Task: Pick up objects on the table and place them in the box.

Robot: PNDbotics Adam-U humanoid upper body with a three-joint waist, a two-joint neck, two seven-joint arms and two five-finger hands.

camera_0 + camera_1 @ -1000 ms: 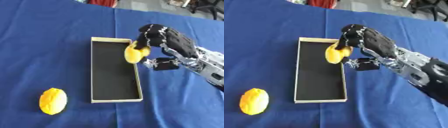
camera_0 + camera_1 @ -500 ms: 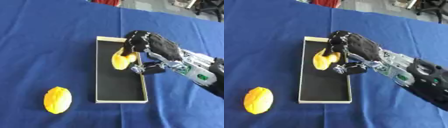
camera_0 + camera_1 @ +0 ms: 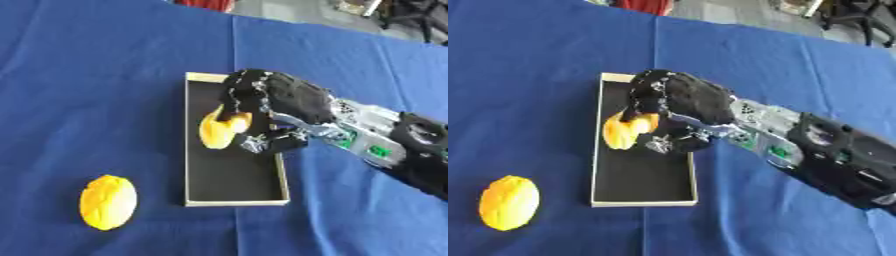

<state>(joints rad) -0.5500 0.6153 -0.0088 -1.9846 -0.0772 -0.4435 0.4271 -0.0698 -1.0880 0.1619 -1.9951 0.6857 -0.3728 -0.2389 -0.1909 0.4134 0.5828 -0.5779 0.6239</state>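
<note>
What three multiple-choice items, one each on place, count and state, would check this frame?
1. Where is the yellow object outside the box?
A. on the blue cloth to the box's left
B. inside the box
C. to the right of the robot's arm

2. How many yellow objects show?
A. one
B. two
C. four

3. What is the right hand doing?
A. resting open on the cloth
B. curled with nothing in it
C. holding a yellow object over the box

Key: 1 A, the free yellow object lies on the blue cloth left of the box; 2 B, that one plus the held yellow object; 3 C, the fingers curl round it above the box's dark floor.
</note>
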